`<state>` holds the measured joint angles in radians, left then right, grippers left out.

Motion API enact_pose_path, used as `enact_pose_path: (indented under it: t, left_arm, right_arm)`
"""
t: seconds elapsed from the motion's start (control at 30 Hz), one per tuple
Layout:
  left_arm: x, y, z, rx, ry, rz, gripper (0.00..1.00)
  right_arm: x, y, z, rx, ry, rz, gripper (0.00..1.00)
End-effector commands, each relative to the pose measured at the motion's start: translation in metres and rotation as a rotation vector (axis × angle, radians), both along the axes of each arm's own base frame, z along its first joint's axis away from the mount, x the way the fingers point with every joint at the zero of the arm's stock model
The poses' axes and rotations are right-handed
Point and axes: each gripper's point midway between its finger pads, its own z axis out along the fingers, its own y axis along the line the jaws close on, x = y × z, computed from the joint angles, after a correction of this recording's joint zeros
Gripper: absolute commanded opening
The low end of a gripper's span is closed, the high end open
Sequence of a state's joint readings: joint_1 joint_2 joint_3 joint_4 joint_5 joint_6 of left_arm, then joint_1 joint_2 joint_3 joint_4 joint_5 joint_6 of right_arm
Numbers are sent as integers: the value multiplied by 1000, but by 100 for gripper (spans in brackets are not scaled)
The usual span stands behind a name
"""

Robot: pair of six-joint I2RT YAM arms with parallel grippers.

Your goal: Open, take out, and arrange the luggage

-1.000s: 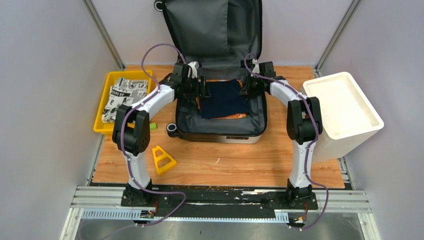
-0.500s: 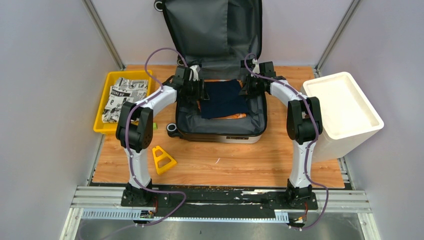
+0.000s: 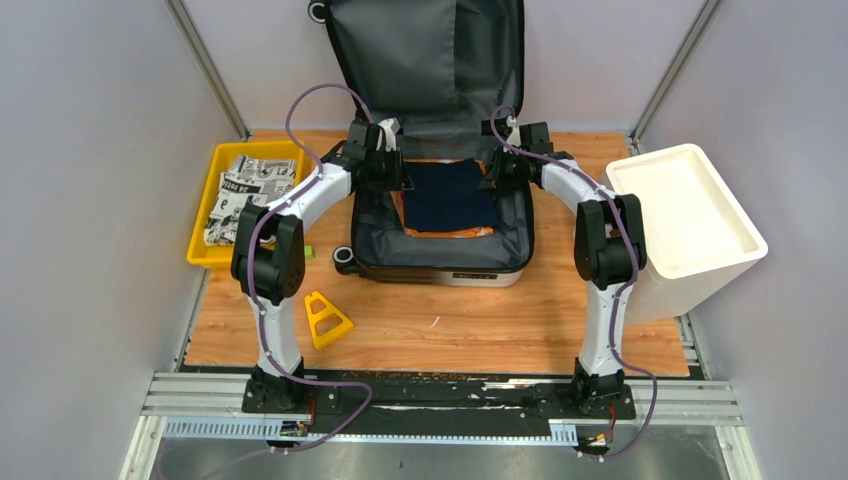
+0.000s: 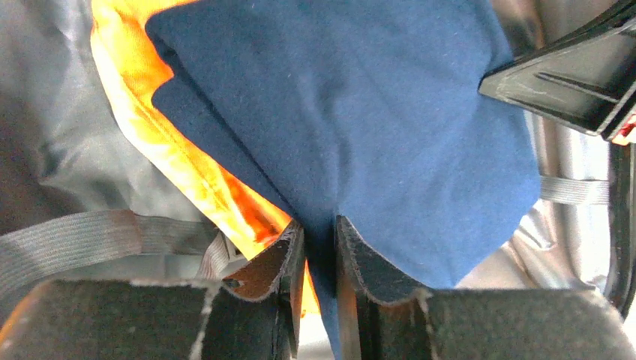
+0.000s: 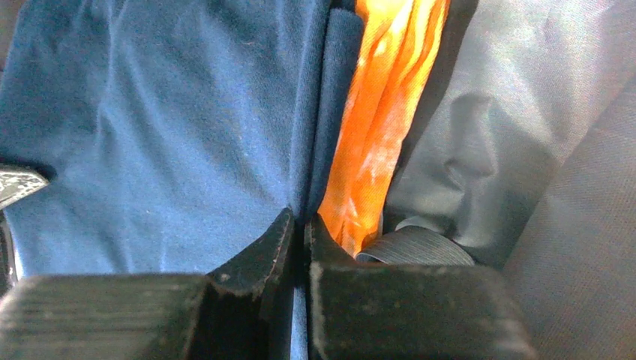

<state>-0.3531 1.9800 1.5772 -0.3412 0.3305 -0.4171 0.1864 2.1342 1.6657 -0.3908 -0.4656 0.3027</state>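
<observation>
The luggage [image 3: 375, 235] lies open at the back of the table, its grey-lined lid [image 3: 430, 60] standing up against the wall. Inside, a folded dark blue cloth [image 3: 450, 195] rests on an orange cloth [image 3: 465, 233]. My left gripper [image 3: 400, 172] is still part open around the blue cloth's left edge; in the left wrist view the blue cloth [image 4: 360, 112] runs between the fingertips of that gripper [image 4: 320, 225], over the orange cloth [image 4: 150, 97]. My right gripper [image 3: 497, 172] pinches the right edge; its wrist view shows this gripper [image 5: 300, 219] shut on the blue cloth [image 5: 165, 135] beside the orange cloth [image 5: 375, 142].
A yellow tray [image 3: 200, 250] holding a black-and-white printed cloth [image 3: 245, 190] sits left of the luggage. A white bin [image 3: 690, 215] stands at the right. A yellow triangular piece [image 3: 326, 320] and a small green object [image 3: 307, 252] lie on the wood. A grey strap [image 4: 90, 244] crosses the lining.
My left gripper has closed partway around the blue cloth's left edge and shifted slightly back. The cloth now lies squarer in the luggage. The right gripper has kept its grip.
</observation>
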Motion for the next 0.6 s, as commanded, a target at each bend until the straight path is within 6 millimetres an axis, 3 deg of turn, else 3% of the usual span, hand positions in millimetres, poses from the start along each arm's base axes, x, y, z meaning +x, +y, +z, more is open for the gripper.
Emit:
enact_pose_path:
  t: [0.0,0.33,0.4,0.57]
  left_arm:
    - [6,-4,44,-19,-90,-24,28]
    - [3,-8,29,-29,-55,-43,22]
    - [3,-6,26,-18,-53,-38,27]
    - [7,17,15,64,-54,4,56]
  right_arm:
    - [11,-7,39,17,-94,-29,0]
    - [8,-1,31,19,-77,-19,0]
    - [8,-2,31,18,-76,-19,0]
    - [8,-3,29,11,-75,-17,0]
